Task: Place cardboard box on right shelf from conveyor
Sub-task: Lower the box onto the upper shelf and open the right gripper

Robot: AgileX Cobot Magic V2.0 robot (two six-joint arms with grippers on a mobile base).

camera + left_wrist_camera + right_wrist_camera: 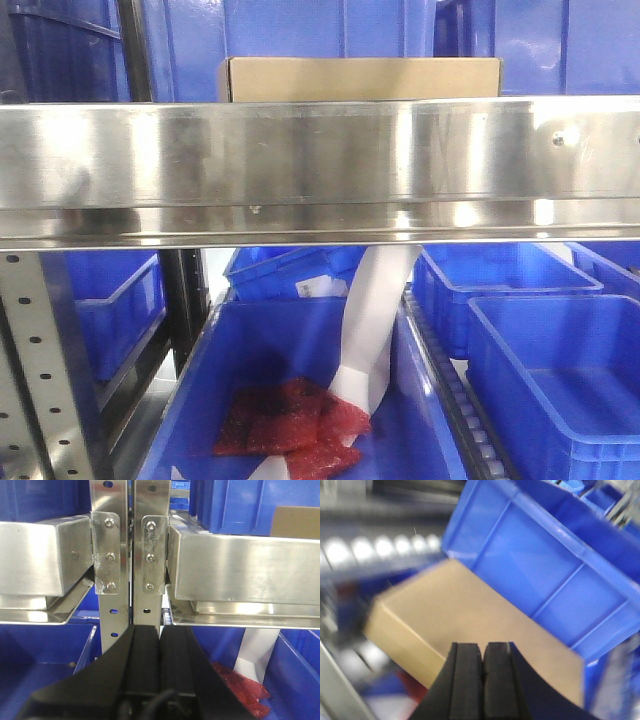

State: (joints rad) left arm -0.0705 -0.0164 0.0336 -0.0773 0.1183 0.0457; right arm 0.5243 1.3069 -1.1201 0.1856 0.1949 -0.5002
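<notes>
Pressed together with nothing between them, the jaws of the right gripper [483, 672] sit just above the cardboard box [470, 625]. Under them the box shows a broad, flat, plain tan top with no print or label and sharp corners; the picture is blurred, so finer marks cannot be made out. Beyond the box stands a blue bin [555, 565].

Jaws of the left gripper [160, 655] are likewise closed on nothing, with the steel uprights [130, 555] of the shelf straight ahead, well apart from the box, whose corner [297, 522] peeks in at the far right.

From the front, the box [360, 79] lies on the shelf behind its shiny front beam [320, 165], with blue bins [550, 350] below.
</notes>
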